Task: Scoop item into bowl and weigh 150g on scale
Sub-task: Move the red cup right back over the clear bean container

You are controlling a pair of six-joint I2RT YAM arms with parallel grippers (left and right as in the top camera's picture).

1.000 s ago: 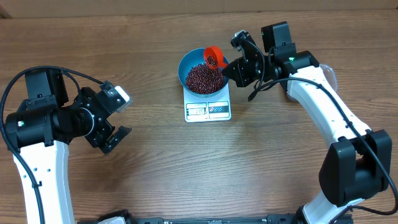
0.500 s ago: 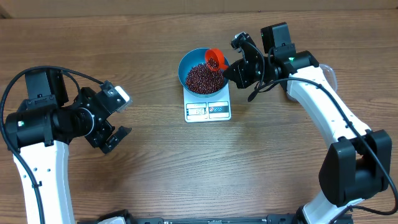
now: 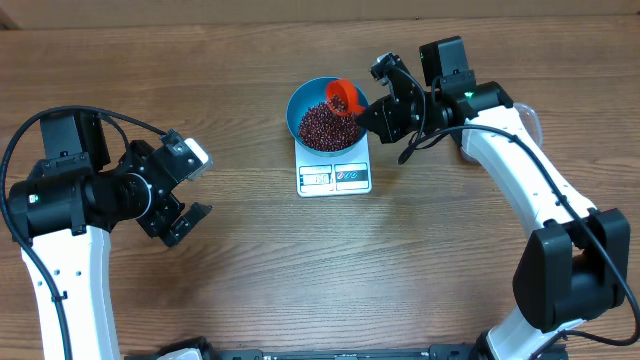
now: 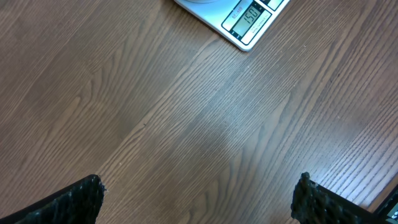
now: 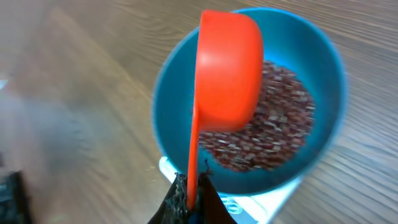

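Observation:
The blue bowl stands on the white scale, holding a heap of dark red-brown beans. My right gripper is shut on the thin handle of a red scoop, which hangs over the bowl's right rim. In the right wrist view, the scoop turns its rounded back to the camera above the beans and bowl, its handle pinched at the right gripper. My left gripper is open over bare wood, left of the scale; the fingertips stand wide apart.
A clear tub's edge peeks out from behind the right arm. The scale's display faces the table's front. Bare wooden tabletop stretches between the two arms and in front of the scale.
The red scoop has shifted slightly over the bowl's right rim. The left arm has not moved.

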